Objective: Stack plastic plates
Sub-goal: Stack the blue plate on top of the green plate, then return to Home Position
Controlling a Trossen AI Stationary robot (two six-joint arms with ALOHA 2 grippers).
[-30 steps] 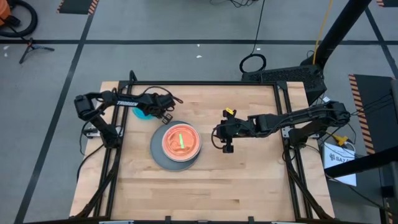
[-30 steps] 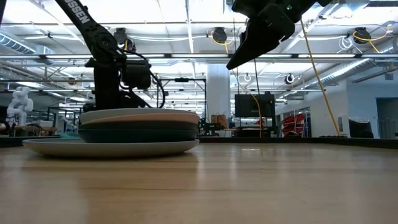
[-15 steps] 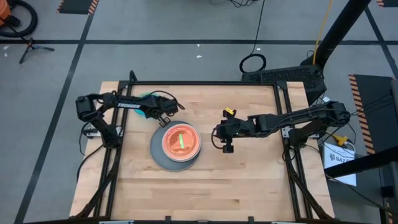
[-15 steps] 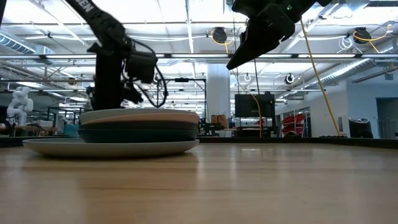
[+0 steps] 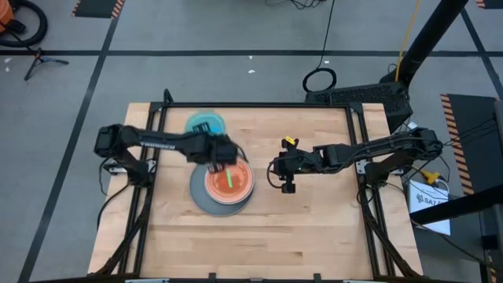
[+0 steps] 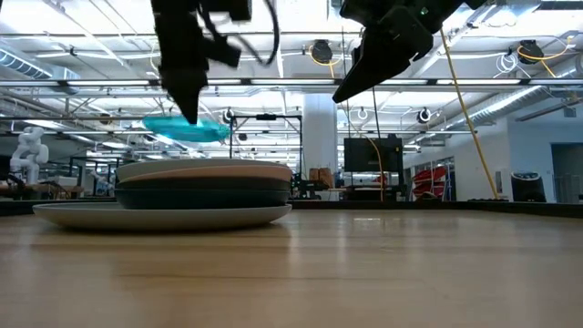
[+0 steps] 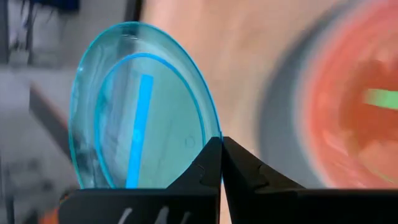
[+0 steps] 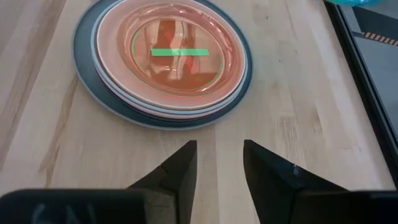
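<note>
A stack of plates lies left of the middle of the table: a wide grey one at the bottom, dark and pale ones above it, and a red-pink one with a thin green strip on top. My left gripper is shut on the small teal plate. It holds the plate in the air at the stack's far-left side. In the low view the teal plate floats above the stack. My right gripper hovers open to the right of the stack. My left gripper pinches the teal plate's rim between its two shut fingers, at one spot on the edge. The fingers come from above, pointing down. The plate is lifted clear and nearly level, and it reaches from the fingers toward the table's far edge.
Bare wood lies on all sides of the stack, with most room to its right. Black frame rails run along the table's left, right and far sides. The room behind holds equipment and cables.
My left gripper has risen from the table's far-left part and swung right toward the stack. It has closed on the teal plate. The plate has gone from table height to clear above the stack's top.
</note>
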